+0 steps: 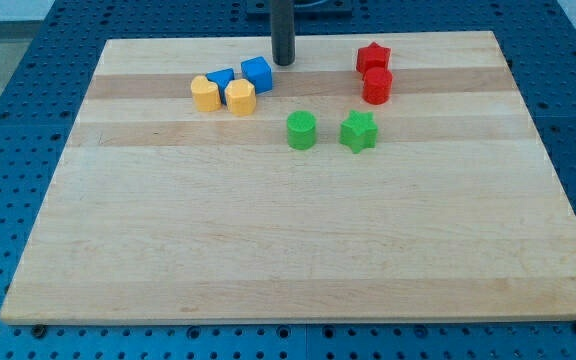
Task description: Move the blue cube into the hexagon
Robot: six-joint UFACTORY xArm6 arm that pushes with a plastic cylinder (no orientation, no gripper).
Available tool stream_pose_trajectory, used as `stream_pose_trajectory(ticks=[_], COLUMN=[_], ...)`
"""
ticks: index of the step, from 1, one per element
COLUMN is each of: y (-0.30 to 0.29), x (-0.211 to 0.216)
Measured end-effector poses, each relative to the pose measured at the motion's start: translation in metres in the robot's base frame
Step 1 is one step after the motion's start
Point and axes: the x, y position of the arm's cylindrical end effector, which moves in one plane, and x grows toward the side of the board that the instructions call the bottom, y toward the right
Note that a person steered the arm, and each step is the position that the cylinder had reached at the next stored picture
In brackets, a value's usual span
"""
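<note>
The blue cube (pixel 257 73) sits near the view's top, left of centre, on the wooden board (pixel 298 250). A yellow hexagon (pixel 240 97) lies just below-left of it, close or touching. A second blue block (pixel 221 78) and another yellow block (pixel 205 93) sit further left in the same cluster. My tip (pixel 284 62) rests on the board just right of the blue cube, a small gap between them.
A red star (pixel 373 57) and a red cylinder (pixel 377 86) stand at the view's top right. A green cylinder (pixel 301 130) and a green star (pixel 359 131) lie below them, near the middle. Blue pegboard surrounds the board.
</note>
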Motion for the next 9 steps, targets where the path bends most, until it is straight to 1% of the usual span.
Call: stream_pose_trajectory(ticks=[6,7,8,9], y=[-0.039,-0.02,0.023,0.015], x=[0.006,0.008,0.025,0.079])
